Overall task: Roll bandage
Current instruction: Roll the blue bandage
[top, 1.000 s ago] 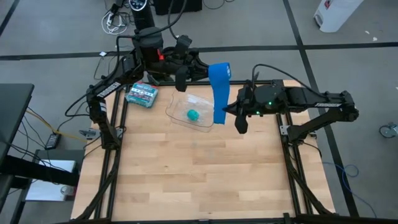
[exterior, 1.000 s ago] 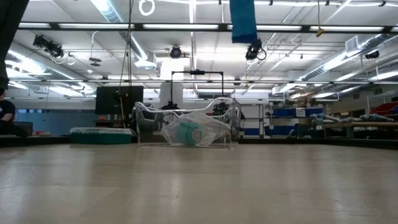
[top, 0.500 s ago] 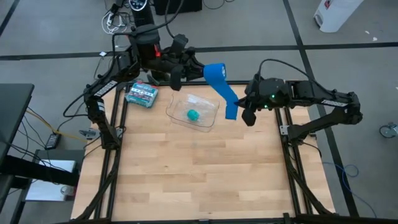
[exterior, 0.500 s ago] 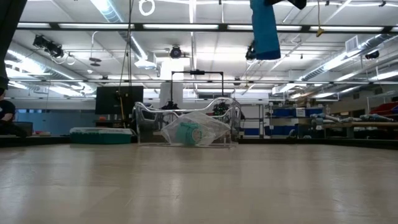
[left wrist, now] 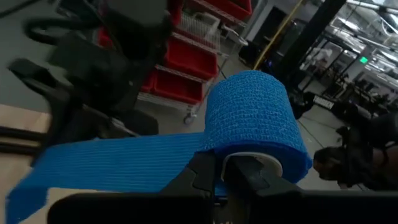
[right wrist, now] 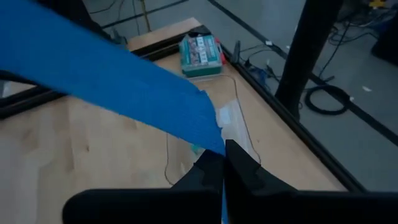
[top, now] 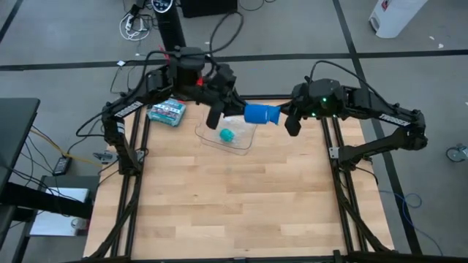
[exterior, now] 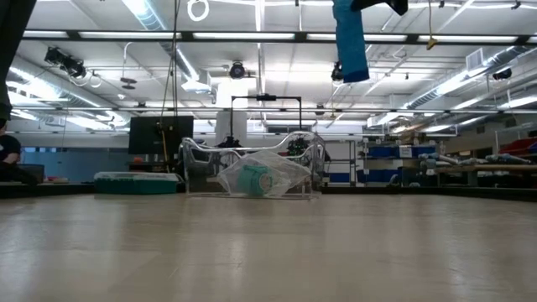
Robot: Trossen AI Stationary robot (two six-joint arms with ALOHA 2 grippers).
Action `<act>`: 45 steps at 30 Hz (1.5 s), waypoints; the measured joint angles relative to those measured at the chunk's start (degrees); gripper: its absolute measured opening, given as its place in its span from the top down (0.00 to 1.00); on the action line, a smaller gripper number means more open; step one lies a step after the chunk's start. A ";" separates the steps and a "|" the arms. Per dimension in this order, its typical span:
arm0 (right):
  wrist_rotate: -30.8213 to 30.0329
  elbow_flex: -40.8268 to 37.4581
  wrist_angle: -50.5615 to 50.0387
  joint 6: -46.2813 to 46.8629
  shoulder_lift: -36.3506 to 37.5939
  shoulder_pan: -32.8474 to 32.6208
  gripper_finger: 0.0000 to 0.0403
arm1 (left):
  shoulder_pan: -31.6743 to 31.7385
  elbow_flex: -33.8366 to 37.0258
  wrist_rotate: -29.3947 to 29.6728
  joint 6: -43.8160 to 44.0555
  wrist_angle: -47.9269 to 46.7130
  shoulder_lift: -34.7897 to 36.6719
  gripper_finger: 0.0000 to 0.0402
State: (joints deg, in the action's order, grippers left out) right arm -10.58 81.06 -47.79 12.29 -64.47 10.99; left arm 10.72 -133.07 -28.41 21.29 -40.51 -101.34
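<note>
mid-roll above the far edge of the table: the left gripper grips the wound core of the bandage, a ribbed, bright blue elastic fabric, while the right gripper pinches its loose tail, held taut between them in the air. next, seemingly, more winding with steady tension. below sits a clear plastic tray holding a small teal-green roll.

Wooden table has a clear plastic tray near the back edge with a little teal roll sitting inside it. Just off to the side there's a green-and-white printed box, close but not touching.
</note>
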 joint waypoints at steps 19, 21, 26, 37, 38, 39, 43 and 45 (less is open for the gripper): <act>6.24 0.00 6.60 -4.52 -0.02 10.18 1.00 | -3.39 17.21 -2.19 5.41 12.96 -0.35 0.94; 6.33 0.00 8.34 -4.52 -0.02 10.45 1.00 | -3.39 19.44 -2.32 6.73 13.65 -0.29 0.94; 8.83 0.00 15.08 -4.54 -0.02 10.52 1.00 | -3.37 23.97 -2.31 9.05 15.62 -0.31 0.94; 10.80 0.26 26.11 -3.57 0.24 8.14 1.00 | -3.02 28.46 -0.52 11.96 17.44 -0.24 0.94; 10.81 0.26 26.31 -3.00 0.33 7.88 1.00 | -2.90 28.47 -0.22 12.10 17.44 -0.28 0.94; 10.83 0.26 26.59 -2.48 0.37 7.58 1.00 | -2.66 28.48 0.23 12.28 17.47 -0.29 0.94; 10.50 0.28 26.77 -0.60 0.53 5.72 1.00 | -1.03 28.48 1.76 13.70 17.58 -0.24 0.94; 9.84 0.28 27.44 -0.01 0.75 4.27 1.00 | -0.01 28.48 1.82 13.91 17.42 -0.24 0.94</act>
State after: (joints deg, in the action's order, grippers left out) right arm -0.74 81.34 -20.35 12.28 -63.71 15.26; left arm 10.71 -104.60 -26.59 35.20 -23.09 -101.58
